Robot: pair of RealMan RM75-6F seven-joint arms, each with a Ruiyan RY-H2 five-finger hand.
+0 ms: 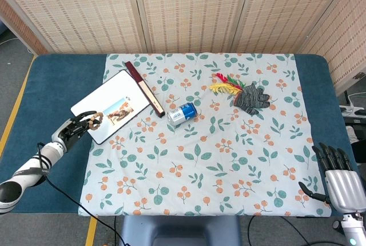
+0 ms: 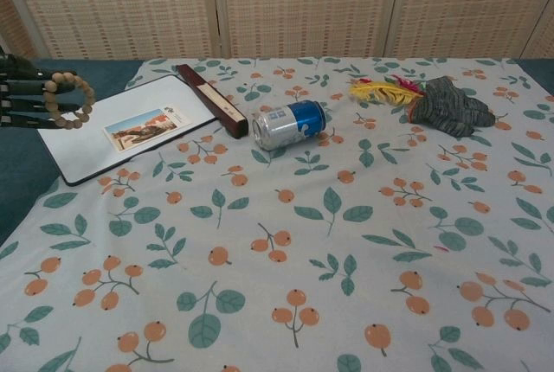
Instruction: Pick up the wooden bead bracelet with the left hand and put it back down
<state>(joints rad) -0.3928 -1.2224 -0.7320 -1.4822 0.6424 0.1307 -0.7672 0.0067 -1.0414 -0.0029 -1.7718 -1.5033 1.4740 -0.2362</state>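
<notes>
The wooden bead bracelet (image 2: 69,100) is hanging off the fingers of my left hand (image 1: 73,129) right now, over the near-left corner of the white board (image 1: 117,104) with the little photo card on it. In the chest view the loop looks draped over my dark fingertips (image 2: 26,99), with the beads dangling toward the board's edge. I honestly can't tell whether the lowest beads are already touching the board or just above it.

So I'd say the pickup part is done and I'm in the put-it-back-down part. Next move as I see it: lower the hand a touch until the loop is resting flat, then spread the fingers and slide them out sideways so the string doesn't snag and get dragged along. The thing to watch is the bracelet catching on a fingertip and riding off the board onto the blue counter (image 1: 57,86).

My right hand (image 1: 338,182) is parked at the near-right corner, fingers straight and apart, holding nothing. The rest, like the soda can (image 2: 289,123) lying on its side on the floral cloth (image 2: 346,242), is well away from where I'm working.
</notes>
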